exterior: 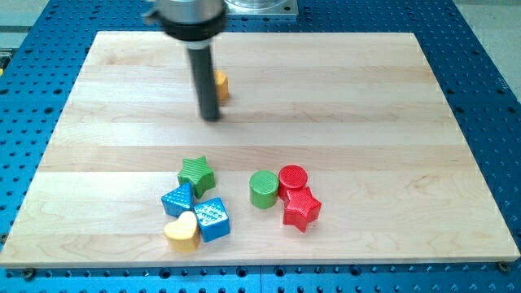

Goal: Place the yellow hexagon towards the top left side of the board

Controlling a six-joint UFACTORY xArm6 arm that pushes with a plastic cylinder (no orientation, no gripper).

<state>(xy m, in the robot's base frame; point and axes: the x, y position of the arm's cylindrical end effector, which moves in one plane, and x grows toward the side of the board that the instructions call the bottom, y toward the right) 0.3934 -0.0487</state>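
Currently moving my tip (211,116) just left of and below the yellow hexagon (221,84), near the bench's (366,98) top edge. Carrying no hand, only a bare rod. Probably needing to circle to its right side before pushing toward the top-left corner.

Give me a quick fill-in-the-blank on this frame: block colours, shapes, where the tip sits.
1. My tip is beside the ____ hexagon, which the rod partly hides.
2. The green star sits just above the blue ____.
3. The red cylinder touches the red ____ below it.
4. The yellow heart lies left of the blue ____.

Missing: yellow; triangle; star; cube
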